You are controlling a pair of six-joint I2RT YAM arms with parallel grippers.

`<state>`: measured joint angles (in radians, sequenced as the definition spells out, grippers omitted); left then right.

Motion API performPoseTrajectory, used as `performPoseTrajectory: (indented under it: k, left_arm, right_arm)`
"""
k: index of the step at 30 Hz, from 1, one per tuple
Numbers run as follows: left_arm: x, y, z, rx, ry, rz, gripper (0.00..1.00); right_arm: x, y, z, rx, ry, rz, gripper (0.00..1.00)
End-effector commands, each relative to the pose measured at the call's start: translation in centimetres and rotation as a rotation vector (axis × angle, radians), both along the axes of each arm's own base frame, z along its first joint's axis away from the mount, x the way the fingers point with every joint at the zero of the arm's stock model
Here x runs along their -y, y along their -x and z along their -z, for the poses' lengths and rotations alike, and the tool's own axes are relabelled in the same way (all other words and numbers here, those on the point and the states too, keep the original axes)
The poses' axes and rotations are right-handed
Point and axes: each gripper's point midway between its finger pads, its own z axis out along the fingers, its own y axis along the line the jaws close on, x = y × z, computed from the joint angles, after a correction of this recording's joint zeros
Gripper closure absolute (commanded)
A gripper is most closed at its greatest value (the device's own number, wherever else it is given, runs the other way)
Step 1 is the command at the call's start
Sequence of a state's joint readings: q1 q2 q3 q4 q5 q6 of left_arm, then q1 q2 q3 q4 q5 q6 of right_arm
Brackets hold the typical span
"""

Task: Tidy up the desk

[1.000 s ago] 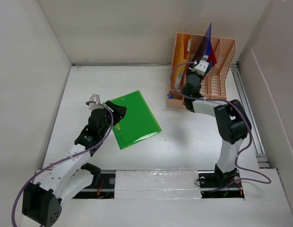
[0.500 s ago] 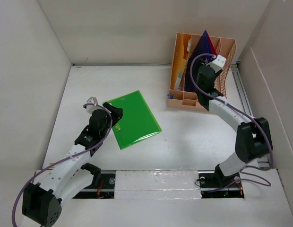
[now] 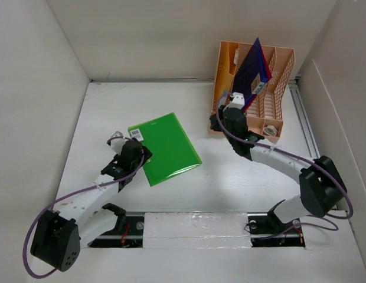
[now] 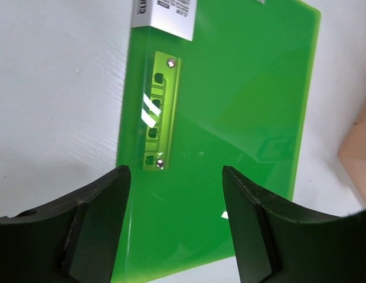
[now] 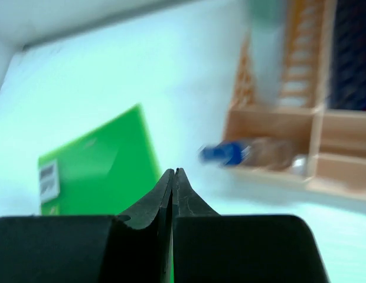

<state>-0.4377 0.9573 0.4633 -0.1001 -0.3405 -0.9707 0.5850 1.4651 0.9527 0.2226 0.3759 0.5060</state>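
Note:
The desk (image 3: 106,106) is a white tabletop between white walls. A green folder (image 3: 168,147) lies flat on it left of centre. My left gripper (image 3: 141,155) is open at the folder's near-left edge. In the left wrist view the folder (image 4: 230,100) fills the gap and both fingers (image 4: 94,218) straddle its near edge. My left gripper (image 4: 174,174) holds nothing. My right gripper (image 3: 217,121) is shut and empty, just off the front left corner of the peach file rack (image 3: 274,88). In the blurred right wrist view its jaws (image 5: 174,172) are pressed together.
A dark blue folder (image 3: 252,63) and a red one behind it stand in the rack. A small blue object (image 3: 212,119) lies at the rack's front left corner, also in the right wrist view (image 5: 224,153). A taped rail (image 3: 195,227) runs along the near edge.
My right gripper has left the folders standing in the rack and swung down and left to the rack's front corner. My left gripper has drawn back to the green folder's near-left edge.

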Motion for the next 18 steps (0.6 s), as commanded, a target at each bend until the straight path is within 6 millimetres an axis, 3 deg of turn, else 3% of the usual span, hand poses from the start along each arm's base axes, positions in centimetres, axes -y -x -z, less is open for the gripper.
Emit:
performPoseTrajectory:
  k: [1,2,4,5,6,9,13,18]
  left_arm:
    - [-1.5,0.6,1.2,-0.017,-0.032,-0.070,0.40]
    - [-1.5,0.7,1.4,-0.022,-0.030,-0.078,0.37]
    - [-1.5,0.7,1.6,-0.019,-0.029,-0.080,0.35]
    - [-1.6,0.7,2.0,-0.029,-0.034,-0.082,0.35]
    - [-1.4,0.5,2.0,-0.025,-0.029,-0.080,0.35]
    - [-1.0,0.4,2.7,-0.055,-0.033,-0.065,0.38]
    - [-0.5,-0.3,2.9,-0.053,-0.027,-0.051,0.41]
    - [0.3,-1.9,1.8,0.007,-0.009,-0.040,0.47]
  right_arm:
    - [-4.9,3.8,1.8,-0.070,-0.053,-0.187,1.00]
    - [-5.8,4.8,2.7,-0.088,-0.053,-0.219,1.00]
    - [-7.5,6.6,4.3,-0.129,-0.064,-0.283,0.91]
    - [-8.4,8.1,6.1,-0.165,-0.049,-0.334,0.86]
    - [-9.2,9.1,6.9,-0.185,-0.050,-0.380,0.76]
    - [-10.4,11.0,9.1,-0.253,-0.044,-0.461,0.59]
    - [-11.2,14.0,11.2,-0.353,-0.059,-0.550,0.53]
    - [-10.1,17.1,13.3,-0.437,-0.063,-0.576,0.49]
